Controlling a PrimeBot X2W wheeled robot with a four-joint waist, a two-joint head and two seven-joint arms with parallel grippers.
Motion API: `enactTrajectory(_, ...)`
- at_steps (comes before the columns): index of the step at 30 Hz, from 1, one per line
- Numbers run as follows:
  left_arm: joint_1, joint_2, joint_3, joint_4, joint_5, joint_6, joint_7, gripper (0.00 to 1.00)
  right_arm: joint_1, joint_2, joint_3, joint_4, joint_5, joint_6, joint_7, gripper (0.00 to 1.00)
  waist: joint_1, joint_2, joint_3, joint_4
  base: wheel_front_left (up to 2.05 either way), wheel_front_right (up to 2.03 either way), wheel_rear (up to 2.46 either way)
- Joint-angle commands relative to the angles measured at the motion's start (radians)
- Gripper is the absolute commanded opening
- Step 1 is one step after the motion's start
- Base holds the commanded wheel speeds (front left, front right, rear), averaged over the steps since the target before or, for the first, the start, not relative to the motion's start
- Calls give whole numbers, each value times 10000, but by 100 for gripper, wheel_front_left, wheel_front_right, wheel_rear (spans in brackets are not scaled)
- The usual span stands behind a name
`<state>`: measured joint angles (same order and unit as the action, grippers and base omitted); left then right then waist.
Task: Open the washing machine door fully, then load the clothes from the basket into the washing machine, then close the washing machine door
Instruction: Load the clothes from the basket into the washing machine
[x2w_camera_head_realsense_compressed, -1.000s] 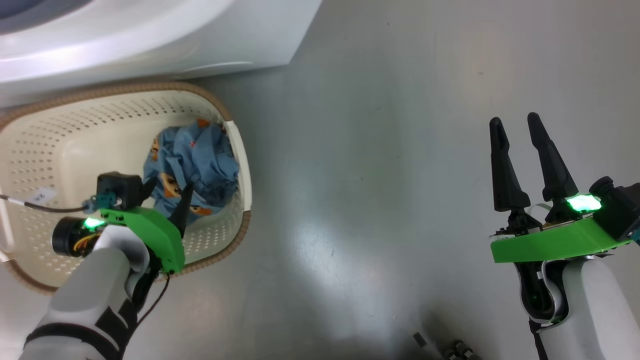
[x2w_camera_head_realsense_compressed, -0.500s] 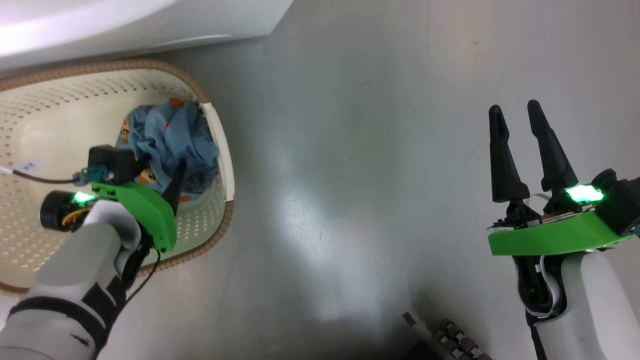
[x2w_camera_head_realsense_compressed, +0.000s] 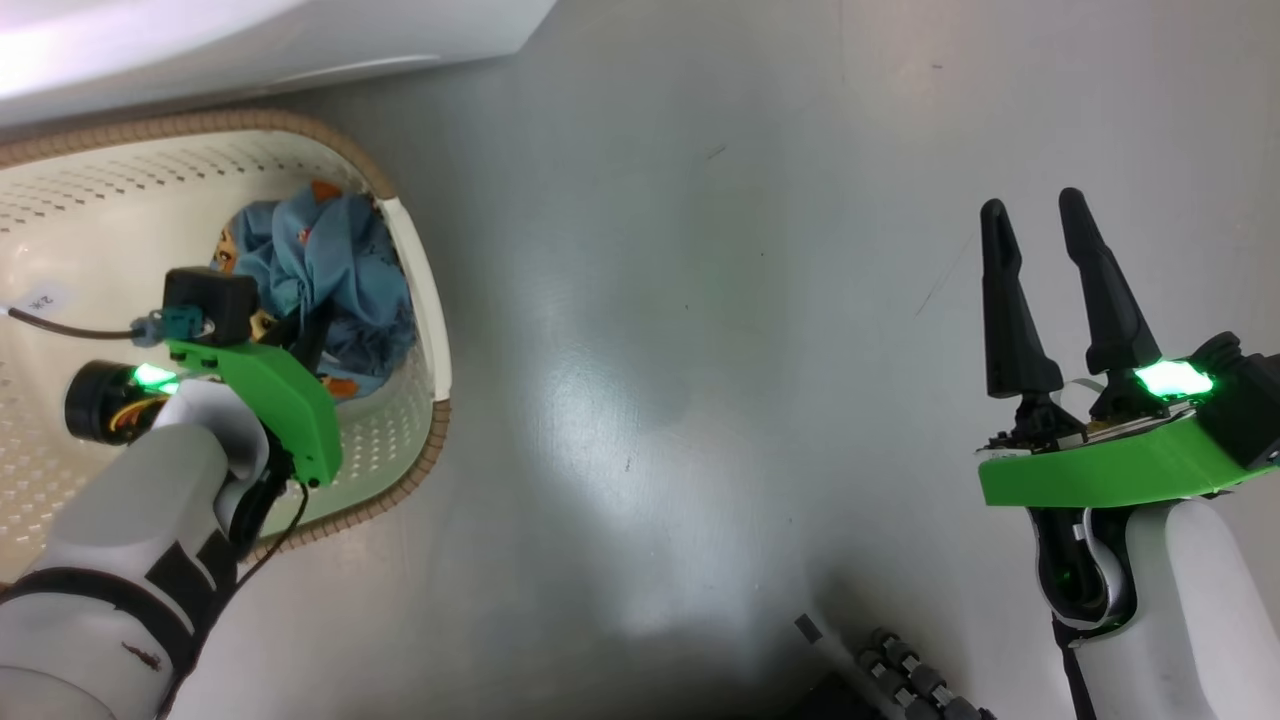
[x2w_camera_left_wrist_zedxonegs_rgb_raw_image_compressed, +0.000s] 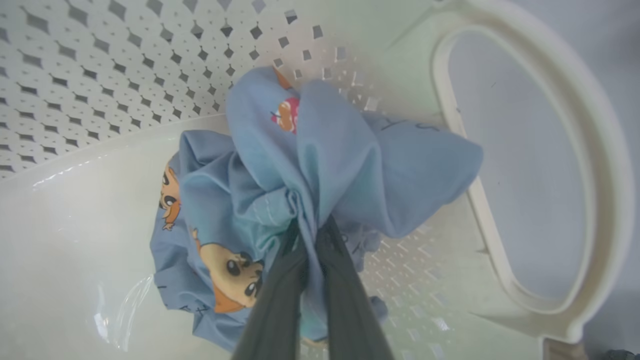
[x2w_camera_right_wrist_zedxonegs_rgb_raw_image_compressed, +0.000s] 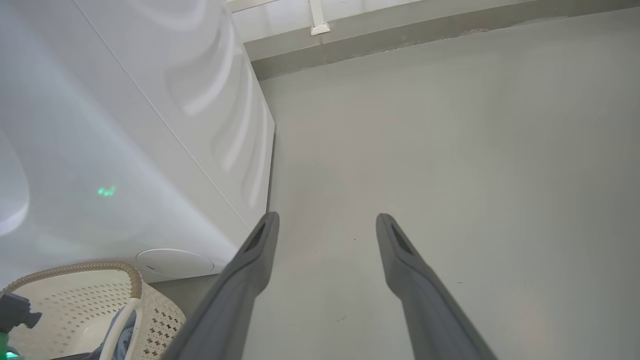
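Observation:
The cream perforated basket (x2w_camera_head_realsense_compressed: 418, 280) stands on the floor at the left, right in front of the white washing machine (x2w_camera_head_realsense_compressed: 250, 40). The blue printed clothes (x2w_camera_head_realsense_compressed: 330, 250) lie bunched against its right end. My left gripper (x2w_camera_head_realsense_compressed: 305, 340) reaches down into the basket. Its fingers have come together on a gathered fold of the clothes (x2w_camera_left_wrist_zedxonegs_rgb_raw_image_compressed: 325, 160), with fabric pinched at the left gripper's tips (x2w_camera_left_wrist_zedxonegs_rgb_raw_image_compressed: 310, 230). The basket's wall (x2w_camera_left_wrist_zedxonegs_rgb_raw_image_compressed: 100, 75) and side handle surround the bundle. My right gripper (x2w_camera_head_realsense_compressed: 1030, 205) hangs open over bare floor at the right, nothing between its fingers (x2w_camera_right_wrist_zedxonegs_rgb_raw_image_compressed: 327, 220). The washing machine door is out of view.
Grey floor (x2w_camera_head_realsense_compressed: 650, 350) stretches between the basket and my right arm. The washing machine's side panel (x2w_camera_right_wrist_zedxonegs_rgb_raw_image_compressed: 125, 125) runs back to a wall base (x2w_camera_right_wrist_zedxonegs_rgb_raw_image_compressed: 400, 35). A round cap (x2w_camera_right_wrist_zedxonegs_rgb_raw_image_compressed: 175, 262) sits low on the machine. Dark parts of my base (x2w_camera_head_realsense_compressed: 900, 680) show at the bottom edge.
My left gripper has gone from open over the clothes to shut on a fold of them. The head camera has shifted a little. The right gripper stays open.

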<state>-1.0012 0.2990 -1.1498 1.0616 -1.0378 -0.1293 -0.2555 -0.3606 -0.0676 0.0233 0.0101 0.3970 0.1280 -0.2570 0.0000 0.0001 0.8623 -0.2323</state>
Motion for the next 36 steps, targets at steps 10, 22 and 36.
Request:
enactTrajectory(10,133,226,686,-107,-806,-13,-60,0,288,-92,25,-163,-154,27,-48,100,0,-1,-808,470,0,0,0)
enactTrajectory(22,2083,452,3612,-961,444,-14,-62,0,871,-446,102,393,-40,27,-48,100,0,-1,-2975,1071,0,0,0)
enactTrajectory(36,4721,106,6914,-2854,3174,-14,-62,0,2188,-959,-88,1076,64,27,-48,100,0,-1,-5330,1763,0,0,0)
